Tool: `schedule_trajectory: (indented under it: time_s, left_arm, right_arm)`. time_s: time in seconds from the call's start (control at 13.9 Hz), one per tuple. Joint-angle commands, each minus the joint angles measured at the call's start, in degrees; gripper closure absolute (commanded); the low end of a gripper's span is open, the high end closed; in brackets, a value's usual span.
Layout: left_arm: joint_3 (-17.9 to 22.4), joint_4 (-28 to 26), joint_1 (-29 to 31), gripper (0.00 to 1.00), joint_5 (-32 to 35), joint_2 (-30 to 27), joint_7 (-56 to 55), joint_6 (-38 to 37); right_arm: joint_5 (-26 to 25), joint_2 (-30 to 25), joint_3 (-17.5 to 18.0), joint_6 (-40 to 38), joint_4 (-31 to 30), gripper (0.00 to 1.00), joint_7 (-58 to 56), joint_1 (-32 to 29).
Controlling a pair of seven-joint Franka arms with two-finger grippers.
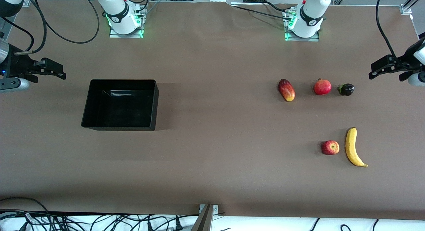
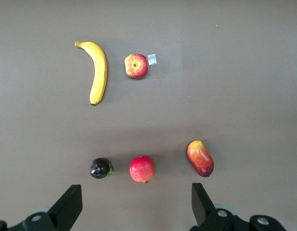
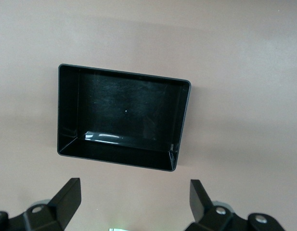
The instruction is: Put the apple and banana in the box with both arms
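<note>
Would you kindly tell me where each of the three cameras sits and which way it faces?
Front view: high across the table, facing both bases; box, fruits, open left gripper and open right gripper at its edges.
Left wrist view: looks down on apple, banana and three other fruits; own fingers show.
Right wrist view: looks down into the empty box; own fingers show.
Shared: front and left wrist views show the fruits.

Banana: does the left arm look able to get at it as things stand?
Probably yes. The left gripper hangs open at its own end of the table; the banana lies flat there, apart from the apple, nothing on it or between.
</note>
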Motion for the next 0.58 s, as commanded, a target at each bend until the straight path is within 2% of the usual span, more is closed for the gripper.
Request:
schedule_trajectory:
  time_s: [0.0,0.51]
  left_arm:
    - [-0.8,-0.4,0.6,0.00,1.2,-0.6,-0.3,-0.1]
    - [-0.7,-0.5,0.8,0.00,1.2,-0.5,-0.3,-0.1]
  right_arm:
    - [0.0,0.0,0.0,-1.5,1.2,0.00,0.6,0.3]
    - [-0.6,0.4,-0.1,-1.1,1.0,0.00,0.5,0.3]
